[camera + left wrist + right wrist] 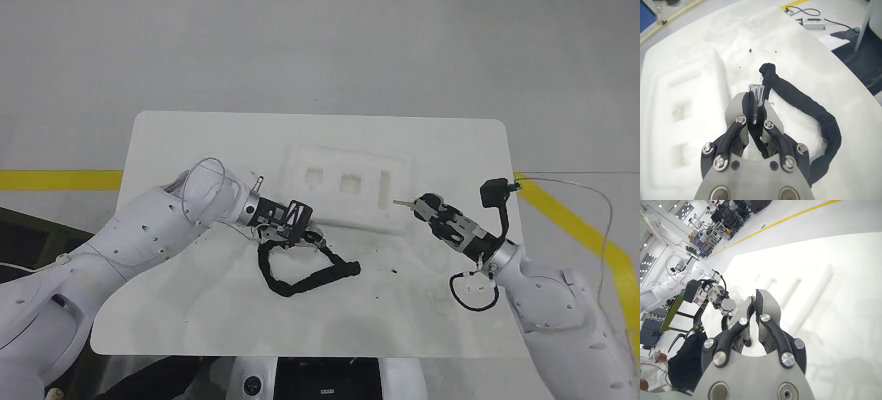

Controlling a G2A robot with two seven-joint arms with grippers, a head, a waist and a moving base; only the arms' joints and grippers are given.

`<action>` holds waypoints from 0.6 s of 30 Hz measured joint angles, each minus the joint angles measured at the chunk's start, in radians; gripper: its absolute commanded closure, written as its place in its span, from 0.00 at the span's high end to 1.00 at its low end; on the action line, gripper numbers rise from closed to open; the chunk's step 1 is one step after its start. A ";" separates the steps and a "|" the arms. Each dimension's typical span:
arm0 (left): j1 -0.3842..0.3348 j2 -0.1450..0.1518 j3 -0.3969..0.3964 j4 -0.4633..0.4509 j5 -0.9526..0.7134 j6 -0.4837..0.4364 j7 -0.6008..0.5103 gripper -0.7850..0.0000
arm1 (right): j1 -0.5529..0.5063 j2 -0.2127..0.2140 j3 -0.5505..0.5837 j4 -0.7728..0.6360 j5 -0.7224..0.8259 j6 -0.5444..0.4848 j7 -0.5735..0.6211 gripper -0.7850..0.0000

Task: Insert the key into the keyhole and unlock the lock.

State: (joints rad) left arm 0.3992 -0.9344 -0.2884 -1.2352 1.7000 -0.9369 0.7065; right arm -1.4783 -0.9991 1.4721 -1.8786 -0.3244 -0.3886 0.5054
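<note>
My left gripper (pixel 755 98) is shut on the chrome lock cylinder (pixel 756 93), whose end face points away from the wrist. The lock's black fabric-sleeved chain (pixel 810 111) loops from it over the table (pixel 300 275). In the top view the left gripper (pixel 303 228) sits near the table's middle, at the foam tray's front edge. My right gripper (pixel 420 206) is held to the right of it, shut on a small metal key (pixel 404 203) whose tip points left toward the lock. In the right wrist view the right gripper (pixel 754 297) has its pads pressed together, with the left gripper (pixel 725 305) beyond.
A white foam tray (pixel 350 185) with several recesses lies on the white table (pixel 200 140) behind both grippers. Small dark specks (pixel 750 50) dot the tabletop. A power adapter with cable (pixel 813 22) lies on the floor past the table edge.
</note>
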 measured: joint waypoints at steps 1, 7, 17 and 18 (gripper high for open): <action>0.008 0.004 -0.011 -0.008 -0.015 0.009 -0.013 0.00 | 0.001 -0.001 -0.010 -0.010 0.000 0.012 0.012 0.00; 0.080 0.024 -0.080 -0.031 -0.146 0.064 -0.092 0.00 | 0.012 -0.006 -0.083 -0.080 -0.022 0.095 0.078 0.00; 0.170 0.037 -0.155 -0.066 -0.297 0.083 -0.215 0.00 | 0.035 -0.026 -0.219 -0.115 -0.086 0.200 0.039 0.00; 0.180 0.037 -0.163 -0.066 -0.315 0.084 -0.214 0.00 | 0.040 -0.028 -0.227 -0.112 -0.091 0.210 0.034 0.00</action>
State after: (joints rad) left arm 0.5791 -0.8970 -0.4515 -1.3014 1.3853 -0.8533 0.4924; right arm -1.4388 -1.0268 1.2453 -1.9908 -0.4151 -0.1786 0.5390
